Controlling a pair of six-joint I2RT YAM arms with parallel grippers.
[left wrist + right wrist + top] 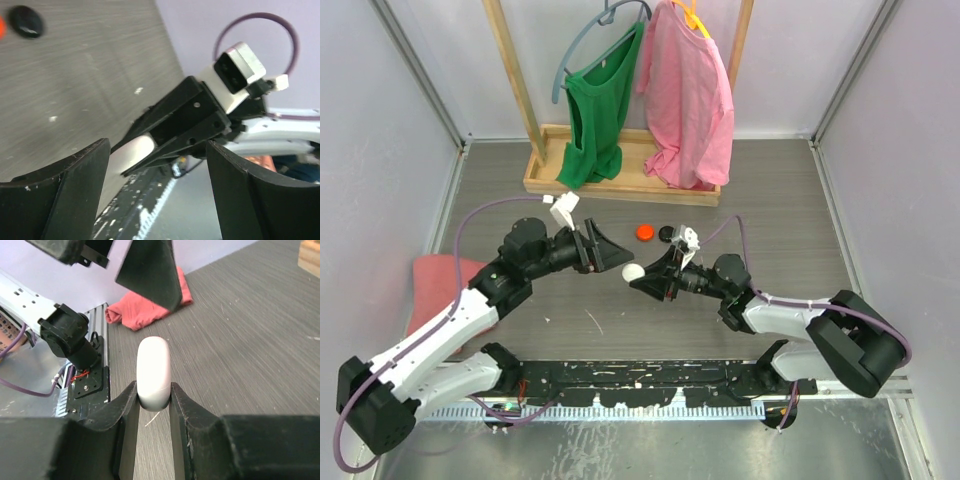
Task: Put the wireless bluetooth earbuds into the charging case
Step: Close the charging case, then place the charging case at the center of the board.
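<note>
Right pincer (153,396) sits closest, fingers (125,410) squeezed tight on the near end of the white charging case (153,365). Case lies level btwn them, lid shut, seam just past the grip, rounded top sticking out past the fingertips. It's held up off the table (250,340), not resting on it.

Just past that hangs my left pincer (157,145), fingers (75,190) spread wide w/ nothing in them. Right pincer's tip and the case point into the gap btwn those fingers. Case is near one finger, but I see no contact.

Farther out on the table, beyond both pincers, lie a black round disc and an orange-red round disc, side by side, just apart.

Off to my left, a red cloth (435,280) is bunched by the table edge. Farthest back is a wooden rack base (630,187) by the rear wall, w/ a green top (600,120) and a pink top (690,100) on hangers above it.
</note>
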